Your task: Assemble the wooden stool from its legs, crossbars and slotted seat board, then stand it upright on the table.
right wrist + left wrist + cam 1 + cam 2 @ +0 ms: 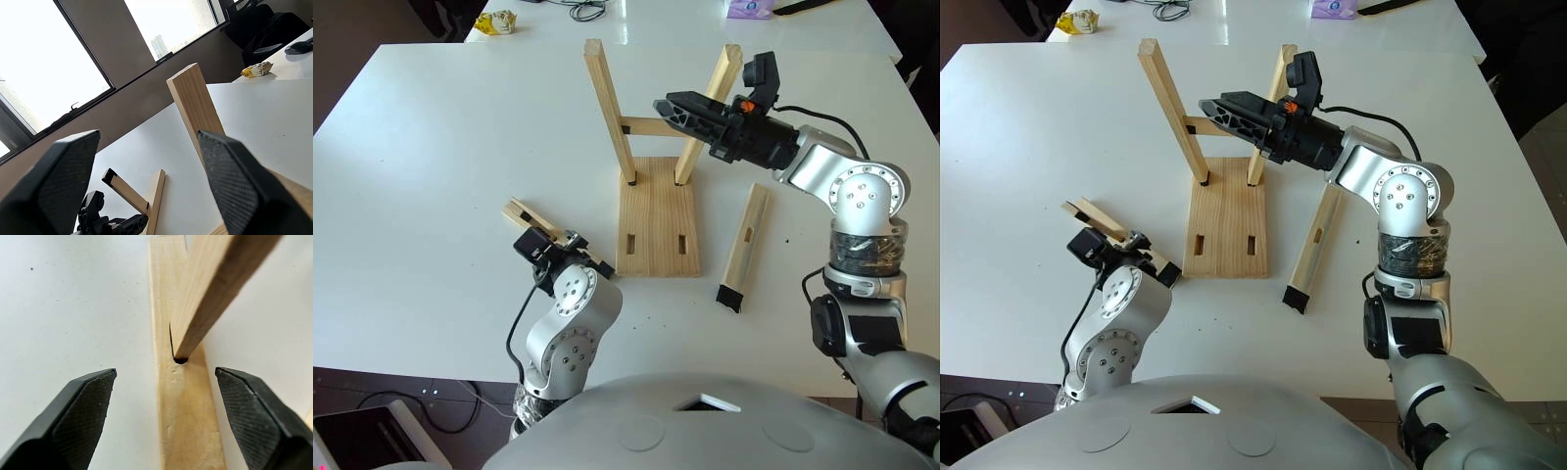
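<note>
Seat board (656, 220) flat on table (431, 147), two upright legs (610, 108) in its far slots w/ crossbar (651, 127) between; near slots vacant. Loose leg (745, 245) just right of board. Left gripper (165, 377), jaws spread, straddles leg-and-bar piece (181, 396) lying at left. Right gripper (668, 108), jaws also spread, near upright pair. Wood likely light, stiff, sturdy (joints prob. loose): grip mid-length, across flat faces.

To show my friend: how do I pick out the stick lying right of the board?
On the white table, find the flat board. The stick lies just right of it, flat, with a black near end, unlike the two upright posts.
</note>
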Motion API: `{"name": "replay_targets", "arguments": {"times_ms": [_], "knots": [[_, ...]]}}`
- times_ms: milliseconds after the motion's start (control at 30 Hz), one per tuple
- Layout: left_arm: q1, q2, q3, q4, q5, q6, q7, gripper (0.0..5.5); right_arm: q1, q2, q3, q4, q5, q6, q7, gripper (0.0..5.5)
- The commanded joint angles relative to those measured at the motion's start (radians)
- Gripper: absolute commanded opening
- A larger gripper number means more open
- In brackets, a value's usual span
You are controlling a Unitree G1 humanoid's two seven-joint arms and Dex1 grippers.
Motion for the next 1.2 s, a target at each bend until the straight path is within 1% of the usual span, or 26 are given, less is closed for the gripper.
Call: {"name": "replay_targets", "arguments": {"times_ms": [33, 200, 400, 500, 633, 733, 767, 833, 900, 1000, 1200], "knots": [[-0.065, -0.173, 0.04, 0.002, -0.061, 0.035, -0.021, 3.76, 0.033, 0.02, -0.021, -0.037, -0.008, -0.022, -0.028, 3.65], [-0.087, -0.152, 0.097, 0.022, -0.128, 0.087, -0.017, 3.76, 0.075, 0.043, -0.031, -0.077, -0.003, -0.04, -0.059, 3.65], [-0.136, -0.158, 0.162, 0.072, -0.227, 0.203, 0.08, 3.76, 0.098, 0.077, -0.04, -0.101, -0.004, -0.07, -0.093, 3.65], [-0.157, -0.163, 0.189, 0.088, -0.275, 0.232, 0.119, 3.76, 0.115, 0.094, -0.044, -0.12, -0.001, -0.079, -0.113, 3.65], [-0.166, -0.185, 0.197, 0.084, -0.313, 0.248, 0.173, 3.76, 0.131, 0.095, -0.055, -0.141, 0.014, -0.068, -0.133, 3.65], [-0.136, -0.204, 0.167, 0.06, -0.328, 0.245, 0.206, 3.33, 0.144, 0.09, -0.061, -0.155, 0.024, -0.056, -0.141, 3.65], [-0.125, -0.21, 0.153, 0.052, -0.328, 0.242, 0.214, 3.3, 0.147, 0.088, -0.061, -0.158, 0.027, -0.051, -0.142, 3.65], [-0.099, -0.206, 0.13, 0.036, -0.332, 0.242, 0.224, 2.88, 0.151, 0.084, -0.062, -0.163, 0.032, -0.045, -0.144, 3.65], [-0.068, -0.175, 0.116, 0.008, -0.353, 0.256, 0.235, 2.54, 0.156, 0.081, -0.067, -0.167, 0.034, -0.042, -0.148, 3.65], [-0.025, -0.097, 0.125, -0.039, -0.407, 0.292, 0.243, 2.05, 0.17, 0.087, -0.072, -0.177, 0.032, -0.049, -0.161, 3.65], [0.012, 0.032, 0.176, -0.089, -0.513, 0.386, 0.233, 2.01, 0.218, 0.12, -0.076, -0.222, 0.03, -0.076, -0.204, 3.65]]}}
